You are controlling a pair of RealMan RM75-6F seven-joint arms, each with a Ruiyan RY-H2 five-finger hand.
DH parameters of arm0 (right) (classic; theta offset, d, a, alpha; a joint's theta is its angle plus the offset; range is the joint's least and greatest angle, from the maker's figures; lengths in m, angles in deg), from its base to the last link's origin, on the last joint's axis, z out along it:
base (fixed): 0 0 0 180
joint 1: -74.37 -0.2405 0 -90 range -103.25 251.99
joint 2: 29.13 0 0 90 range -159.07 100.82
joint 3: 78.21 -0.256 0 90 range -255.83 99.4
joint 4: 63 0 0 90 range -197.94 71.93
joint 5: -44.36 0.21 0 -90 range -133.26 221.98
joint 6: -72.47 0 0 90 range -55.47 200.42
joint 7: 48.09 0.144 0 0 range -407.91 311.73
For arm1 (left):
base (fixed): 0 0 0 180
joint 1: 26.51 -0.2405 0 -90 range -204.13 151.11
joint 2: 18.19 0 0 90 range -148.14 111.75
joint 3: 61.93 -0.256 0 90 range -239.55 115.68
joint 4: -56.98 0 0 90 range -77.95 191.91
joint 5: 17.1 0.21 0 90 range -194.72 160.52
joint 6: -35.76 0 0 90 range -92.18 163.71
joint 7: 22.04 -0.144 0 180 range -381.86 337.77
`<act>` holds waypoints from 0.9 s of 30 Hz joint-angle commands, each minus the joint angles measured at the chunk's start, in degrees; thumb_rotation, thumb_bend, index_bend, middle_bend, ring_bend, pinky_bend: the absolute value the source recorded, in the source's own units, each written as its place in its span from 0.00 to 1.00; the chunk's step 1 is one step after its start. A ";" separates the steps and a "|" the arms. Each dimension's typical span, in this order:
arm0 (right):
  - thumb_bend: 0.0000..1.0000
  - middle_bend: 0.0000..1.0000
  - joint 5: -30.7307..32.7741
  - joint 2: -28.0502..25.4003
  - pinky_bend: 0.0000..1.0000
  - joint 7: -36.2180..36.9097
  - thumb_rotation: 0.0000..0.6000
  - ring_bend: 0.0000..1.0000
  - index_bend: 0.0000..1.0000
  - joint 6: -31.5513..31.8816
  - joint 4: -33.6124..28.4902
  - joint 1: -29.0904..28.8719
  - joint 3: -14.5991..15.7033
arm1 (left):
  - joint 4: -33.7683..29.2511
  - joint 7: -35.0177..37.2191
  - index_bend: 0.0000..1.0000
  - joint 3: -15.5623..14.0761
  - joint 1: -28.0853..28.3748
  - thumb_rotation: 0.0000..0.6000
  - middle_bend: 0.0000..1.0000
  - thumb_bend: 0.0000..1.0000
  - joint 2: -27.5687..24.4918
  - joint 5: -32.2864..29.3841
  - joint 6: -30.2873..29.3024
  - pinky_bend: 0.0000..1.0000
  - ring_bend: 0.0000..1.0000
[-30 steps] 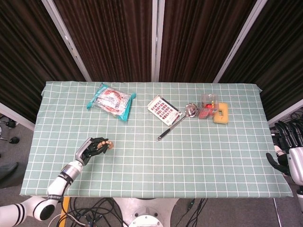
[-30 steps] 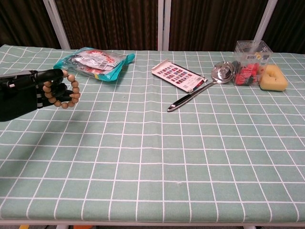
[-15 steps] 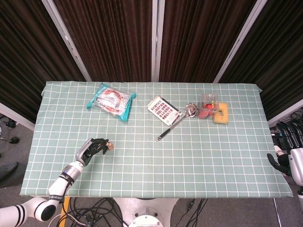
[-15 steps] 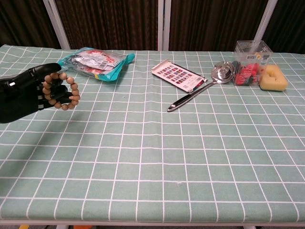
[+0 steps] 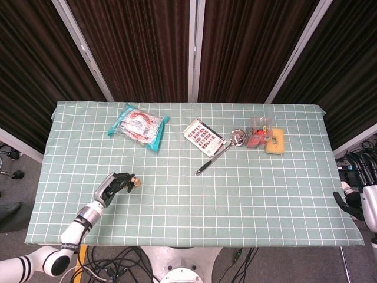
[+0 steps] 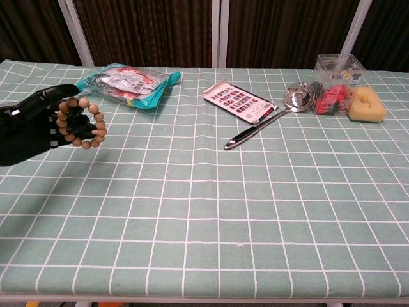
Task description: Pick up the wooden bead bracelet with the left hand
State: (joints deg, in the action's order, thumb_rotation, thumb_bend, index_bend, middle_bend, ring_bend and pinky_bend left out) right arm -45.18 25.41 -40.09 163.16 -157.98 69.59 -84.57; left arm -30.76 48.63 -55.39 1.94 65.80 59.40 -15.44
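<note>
My left hand (image 6: 38,125) is black and hovers above the left side of the table, its fingers curled through the wooden bead bracelet (image 6: 96,128). The bracelet's light brown beads hang in a loop off the fingers, clear of the cloth. From the head camera the same left hand (image 5: 115,184) shows near the table's front left, with the bracelet (image 5: 135,182) peeking out at its fingertips. My right hand (image 5: 356,197) hangs beyond the table's right edge, away from everything; its fingers are spread open and hold nothing.
On the green checked tablecloth (image 6: 211,192) lie a teal snack bag (image 6: 128,83), a card of colour swatches (image 6: 238,101), a ladle with a black handle (image 6: 268,121), a clear box of red items (image 6: 335,86) and a yellow sponge (image 6: 367,104).
My left hand with the bracelet has stayed in about the same place. The right hand has barely moved.
</note>
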 commanded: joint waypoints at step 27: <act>0.19 0.08 -0.49 0.26 0.00 1.02 1.00 0.00 0.00 0.94 0.65 0.46 0.08 | -0.71 -1.60 0.68 1.58 -1.45 0.52 0.72 0.62 0.17 0.26 0.38 0.09 0.37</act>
State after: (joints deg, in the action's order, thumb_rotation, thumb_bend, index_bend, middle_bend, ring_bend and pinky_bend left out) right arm -45.66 25.67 -39.07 164.09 -157.34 70.04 -84.50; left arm -31.47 47.04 -53.83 0.51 65.96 59.65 -15.05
